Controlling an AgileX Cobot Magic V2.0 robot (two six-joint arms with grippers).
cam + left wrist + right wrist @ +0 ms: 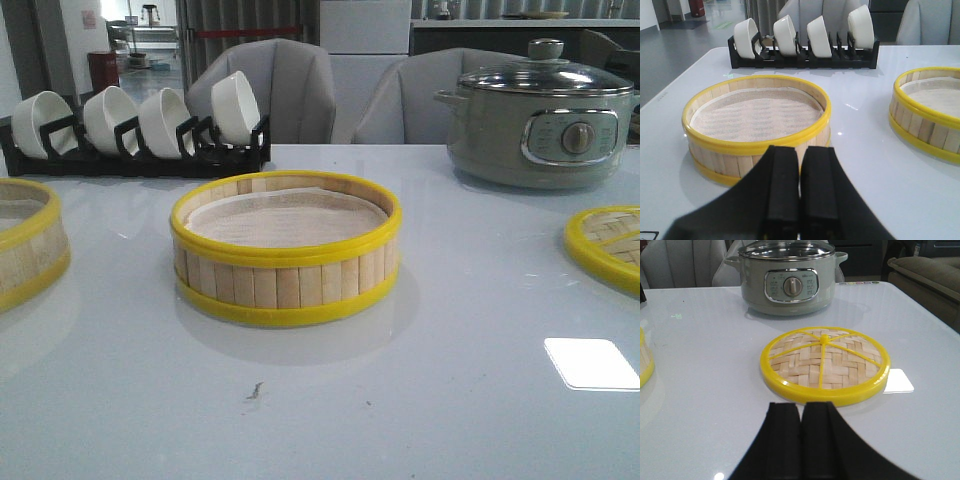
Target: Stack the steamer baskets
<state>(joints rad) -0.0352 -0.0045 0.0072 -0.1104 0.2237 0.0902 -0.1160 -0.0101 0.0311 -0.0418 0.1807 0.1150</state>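
While both sets of black jaws sit pressed together on nothing, you have the left gripper just short of one steamer basket, a slatted bamboo ring with glossy yellow rims and a cloth-like liner. Its twin stands mid-table. Your right gripper faces the flat woven lid; beyond it sits the smooth grey-green pot.

The left gripper hangs with its black fingers pressed together, just short of a steamer basket near the table's left edge. A second basket sits apart; a bowl rack stands behind.
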